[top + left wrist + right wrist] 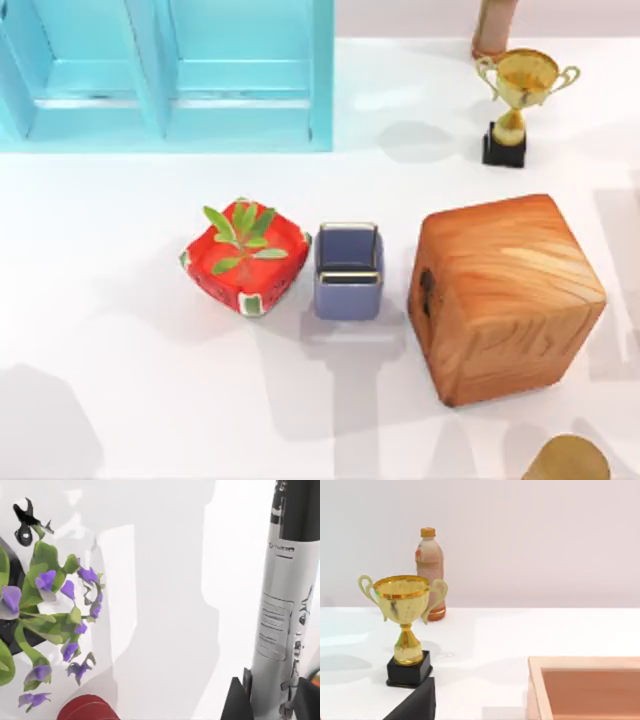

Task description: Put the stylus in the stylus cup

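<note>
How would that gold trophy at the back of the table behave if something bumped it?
The trophy would probably tip easily: a wide cup and two handles sit on a thin stem over a small black base. It looks rigid, like metal, so likely no bending. Once down, its rounded cup might roll toward the bottle.

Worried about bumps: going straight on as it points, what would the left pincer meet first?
Probably the bare white table; the left pincer, holding the stylus, aims past the purple-flowered plant.
</note>
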Robot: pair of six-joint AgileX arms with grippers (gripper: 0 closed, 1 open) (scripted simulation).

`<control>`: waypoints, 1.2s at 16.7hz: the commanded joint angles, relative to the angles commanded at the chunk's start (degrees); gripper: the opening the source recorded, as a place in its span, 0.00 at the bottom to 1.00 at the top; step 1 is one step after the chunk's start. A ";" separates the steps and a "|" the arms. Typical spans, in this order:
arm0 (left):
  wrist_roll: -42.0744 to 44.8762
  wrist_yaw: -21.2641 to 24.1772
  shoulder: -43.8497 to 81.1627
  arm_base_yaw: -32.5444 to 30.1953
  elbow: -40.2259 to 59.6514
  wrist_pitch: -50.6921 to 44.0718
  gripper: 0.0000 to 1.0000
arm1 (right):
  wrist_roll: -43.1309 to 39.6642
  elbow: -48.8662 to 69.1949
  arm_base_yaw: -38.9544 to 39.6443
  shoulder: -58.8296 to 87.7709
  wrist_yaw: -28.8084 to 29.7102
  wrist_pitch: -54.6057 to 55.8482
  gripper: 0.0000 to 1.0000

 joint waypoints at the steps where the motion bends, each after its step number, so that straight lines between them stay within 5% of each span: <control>1: 0.00 0.00 0.00 0.00 0.00 0.00 0.00 | 0.00 0.00 0.00 0.00 0.00 0.00 1.00; 5: 0.06 -0.61 0.21 -0.76 0.16 0.54 0.00 | 0.00 0.00 0.00 0.00 0.00 0.00 1.00; 9: -0.13 -8.35 2.77 -8.06 1.36 6.78 0.00 | 0.00 0.00 0.00 0.00 0.00 0.00 1.00; 14: -0.75 -28.02 9.52 -27.02 3.91 23.12 0.00 | 0.00 0.00 0.00 0.00 0.00 0.00 1.00; 20: -1.78 -59.41 20.66 -57.54 7.65 49.57 0.00 | 0.00 0.00 0.00 0.00 0.00 0.00 1.00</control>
